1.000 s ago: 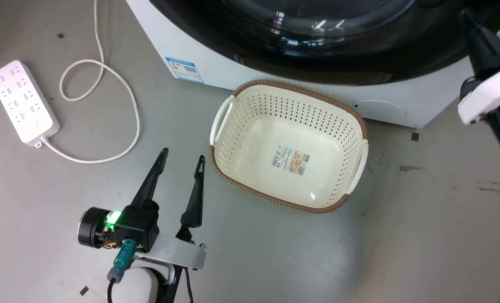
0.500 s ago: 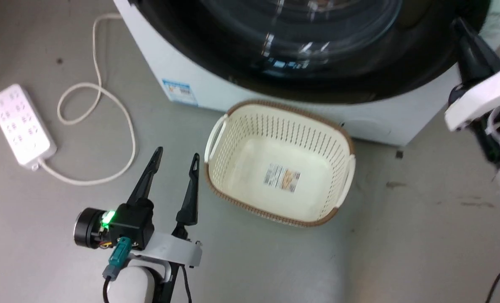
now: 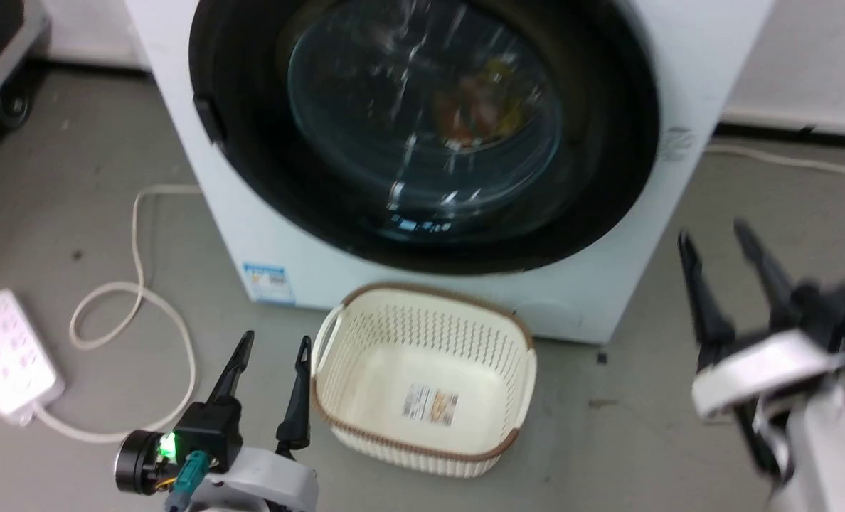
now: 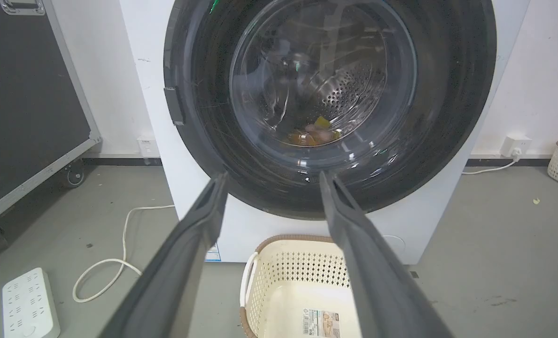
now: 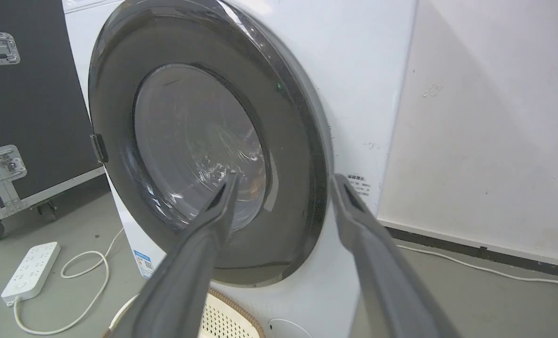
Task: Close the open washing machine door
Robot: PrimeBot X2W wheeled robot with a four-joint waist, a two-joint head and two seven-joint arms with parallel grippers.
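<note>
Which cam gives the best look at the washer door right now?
Left wrist view: the washing machine door is sharp and nearly head-on, rim and glass window both clear, top edge cropped. Head view shows it from above but motion-blurred. Right wrist view is sharp but oblique.

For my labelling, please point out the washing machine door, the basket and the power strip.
washing machine door [image 4: 453, 117], left wrist view, black rim.
basket [image 3: 422, 320], head view, far perforated wall.
power strip [image 3: 8, 354], head view, white top.
</note>
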